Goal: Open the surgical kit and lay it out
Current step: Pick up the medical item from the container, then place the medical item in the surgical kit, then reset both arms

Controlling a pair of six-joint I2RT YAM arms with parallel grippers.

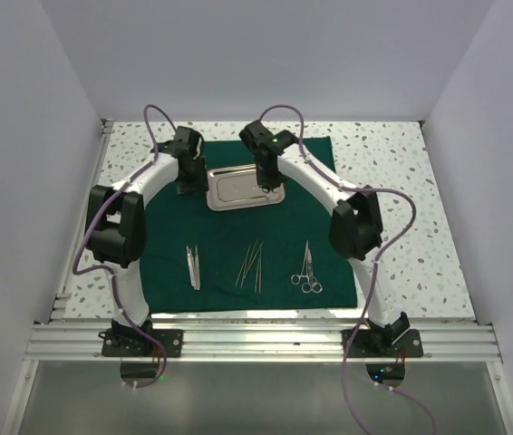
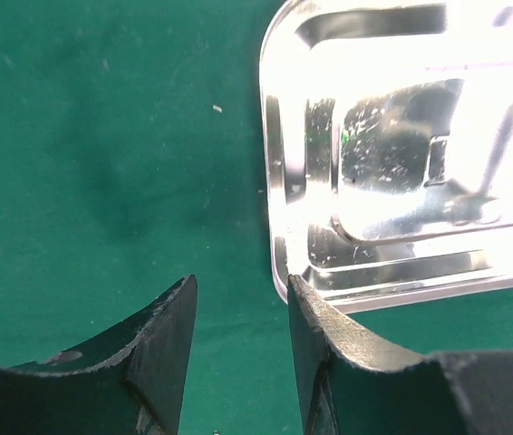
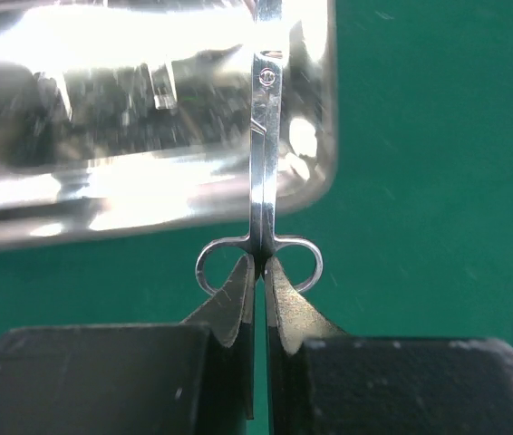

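Bright even light, steel tray point(image 2: 401, 136) overexposed

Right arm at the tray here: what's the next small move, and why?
Probably lift the scissors clear of the tray: the right gripper is shut on them between the rings, their blades lie over the tray, and other tools are laid out on the cloth.

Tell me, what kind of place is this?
Probably a robot lab booth, not a hospital: white walls box in a speckled table, robot arms are bolted to a metal rail, and a steel tray sits on green cloth.
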